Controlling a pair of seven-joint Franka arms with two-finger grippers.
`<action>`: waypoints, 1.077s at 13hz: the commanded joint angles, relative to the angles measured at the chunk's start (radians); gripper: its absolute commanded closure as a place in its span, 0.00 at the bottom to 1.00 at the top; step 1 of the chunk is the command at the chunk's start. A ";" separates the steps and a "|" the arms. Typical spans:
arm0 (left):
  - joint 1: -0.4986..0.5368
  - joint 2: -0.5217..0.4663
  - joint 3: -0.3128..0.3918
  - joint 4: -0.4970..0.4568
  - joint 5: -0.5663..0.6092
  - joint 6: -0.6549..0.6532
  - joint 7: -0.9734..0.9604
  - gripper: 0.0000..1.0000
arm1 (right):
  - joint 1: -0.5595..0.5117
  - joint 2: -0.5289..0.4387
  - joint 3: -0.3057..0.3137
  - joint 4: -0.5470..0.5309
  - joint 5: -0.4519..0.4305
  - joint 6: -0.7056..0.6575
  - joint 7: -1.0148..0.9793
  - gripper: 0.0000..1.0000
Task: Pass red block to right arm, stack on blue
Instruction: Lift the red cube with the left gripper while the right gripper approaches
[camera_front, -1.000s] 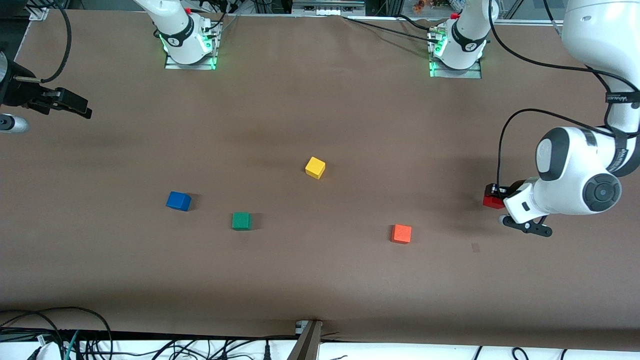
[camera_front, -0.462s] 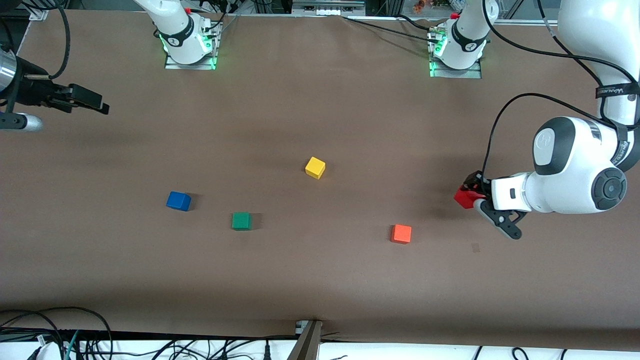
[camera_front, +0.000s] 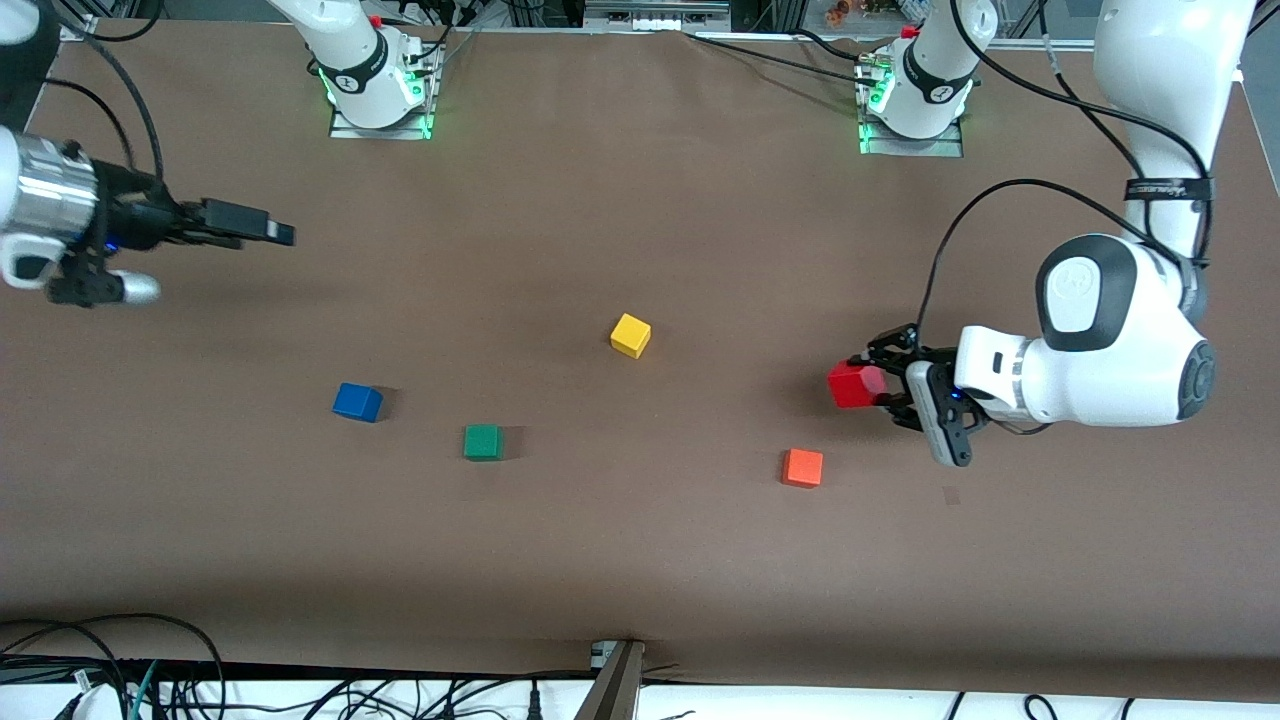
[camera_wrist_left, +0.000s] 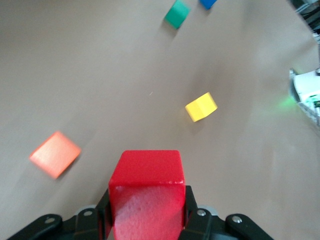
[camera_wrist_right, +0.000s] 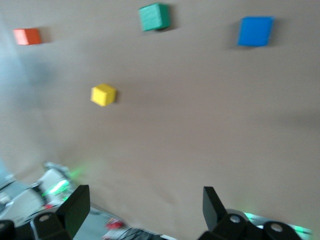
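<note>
My left gripper (camera_front: 876, 386) is shut on the red block (camera_front: 850, 384) and holds it in the air over the table, above the ground between the yellow and orange cubes. In the left wrist view the red block (camera_wrist_left: 146, 192) sits clamped between the black fingers (camera_wrist_left: 102, 212). My right gripper (camera_front: 272, 232) hangs over the right arm's end of the table, open and empty; its fingers (camera_wrist_right: 76, 204) stand wide apart. The blue cube (camera_front: 357, 402) rests on the table, well apart from both grippers, and also shows in the right wrist view (camera_wrist_right: 255, 31).
A green cube (camera_front: 482, 441) lies beside the blue one. A yellow cube (camera_front: 630, 335) sits mid-table. An orange cube (camera_front: 802, 467) lies near the held red block, nearer the front camera. The arm bases (camera_front: 375, 90) stand along the table's edge.
My left gripper has swung toward the table's middle with the red block in it. My right gripper has moved in from the table's end toward the middle.
</note>
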 joint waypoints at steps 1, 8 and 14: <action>-0.055 -0.006 0.007 -0.022 -0.165 0.055 0.167 1.00 | -0.009 0.106 0.005 0.010 0.191 0.014 -0.012 0.00; -0.215 0.042 -0.002 -0.046 -0.643 0.143 0.508 1.00 | 0.149 0.174 0.009 -0.107 0.684 0.303 -0.013 0.00; -0.379 0.039 -0.002 -0.046 -1.009 0.152 0.546 1.00 | 0.222 0.146 0.071 -0.254 1.083 0.560 -0.231 0.00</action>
